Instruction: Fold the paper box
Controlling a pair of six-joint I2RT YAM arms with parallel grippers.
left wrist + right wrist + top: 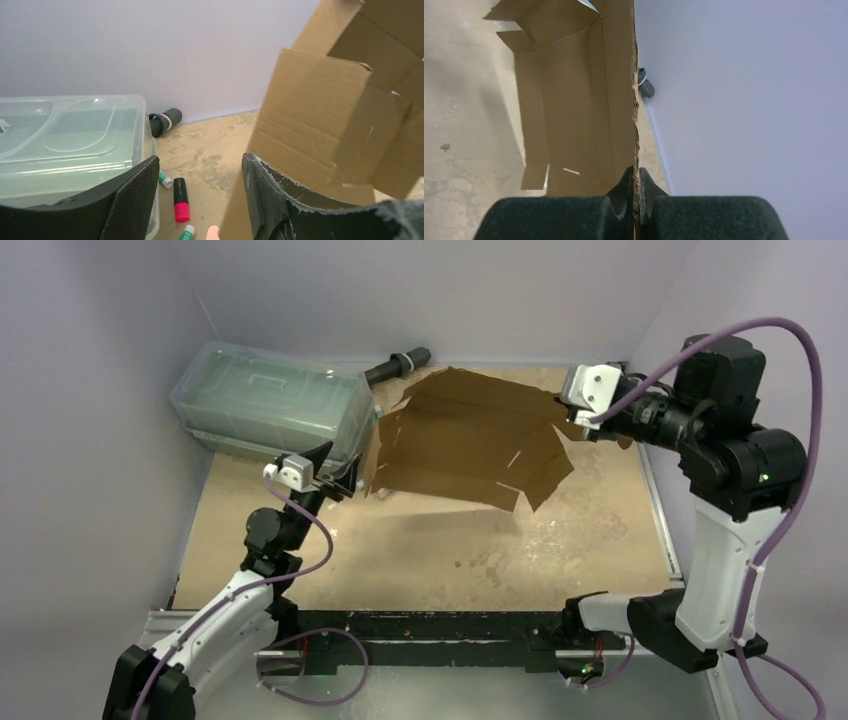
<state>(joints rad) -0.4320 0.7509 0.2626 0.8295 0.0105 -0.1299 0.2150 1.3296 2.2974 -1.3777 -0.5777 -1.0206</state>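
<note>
The paper box [470,440] is a brown cardboard sheet with flaps, held tilted above the table at the back centre. My right gripper [571,413] is shut on its right edge, and the right wrist view shows the edge pinched between the jaws [635,175]. My left gripper [338,473] is open at the sheet's left side. In the left wrist view the paper box [320,115] rises on the right, and its lower left edge reaches into the gap of the left gripper [200,160], close to the right finger [265,195]. Neither finger presses it.
A clear greenish plastic container [265,410] stands at the back left, right beside my left gripper. A black tube [398,365] lies by the back wall. A pink and black marker [180,200] and two green-capped pens [165,179] lie beside the container. Walls enclose the table.
</note>
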